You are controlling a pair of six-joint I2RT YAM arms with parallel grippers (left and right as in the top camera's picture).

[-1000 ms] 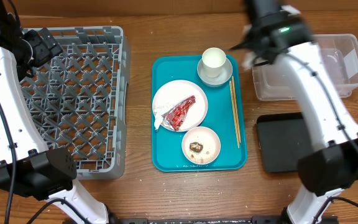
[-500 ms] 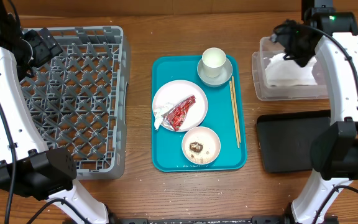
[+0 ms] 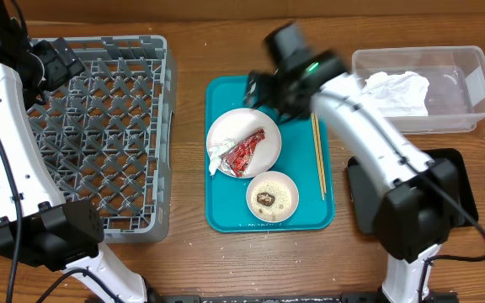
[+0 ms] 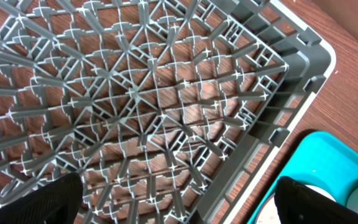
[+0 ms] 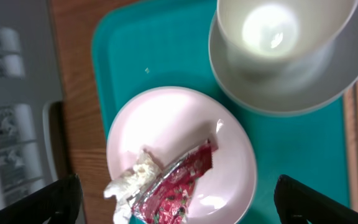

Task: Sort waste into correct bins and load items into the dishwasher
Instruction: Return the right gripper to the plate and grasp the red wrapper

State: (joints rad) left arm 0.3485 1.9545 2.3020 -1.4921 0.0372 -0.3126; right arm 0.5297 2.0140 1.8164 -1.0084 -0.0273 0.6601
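Observation:
The waste red wrapper (image 3: pixel 246 151) and a scrap of white napkin (image 3: pixel 217 156) lie on the large plate (image 3: pixel 244 126) in the teal tray (image 3: pixel 226 210). My right gripper (image 3: pixel 266 91) hovers open over the tray's back. Its wrist view shows the wrapper (image 5: pixel 180 183), napkin scrap (image 5: pixel 132 183), plate (image 5: pixel 166 124), cup (image 5: pixel 272 37) and saucer (image 5: pixel 347 68) below the right gripper (image 5: pixel 179 208). Brown bits sit in the small dish (image 3: pixel 273 196). Chopsticks (image 3: pixel 318 160) lie along the tray's right side. A crumpled napkin (image 3: pixel 398 93) rests in the clear tub (image 3: pixel 470 93). My left gripper (image 3: pixel 53 63) hangs open over the dish rack (image 3: pixel 82 135), seen as left gripper (image 4: pixel 179 208) above the rack (image 4: pixel 135 93).
The black tray (image 3: pixel 457 181) lies at the right, partly hidden behind my right arm. The cup and saucer are hidden under that arm in the overhead view. Bare wooden table separates the rack from the teal tray (image 4: pixel 316 162).
My right arm swung left from the clear tub to above the teal tray, and its jaws opened. The crumpled napkin stayed in the tub. The left arm has not moved.

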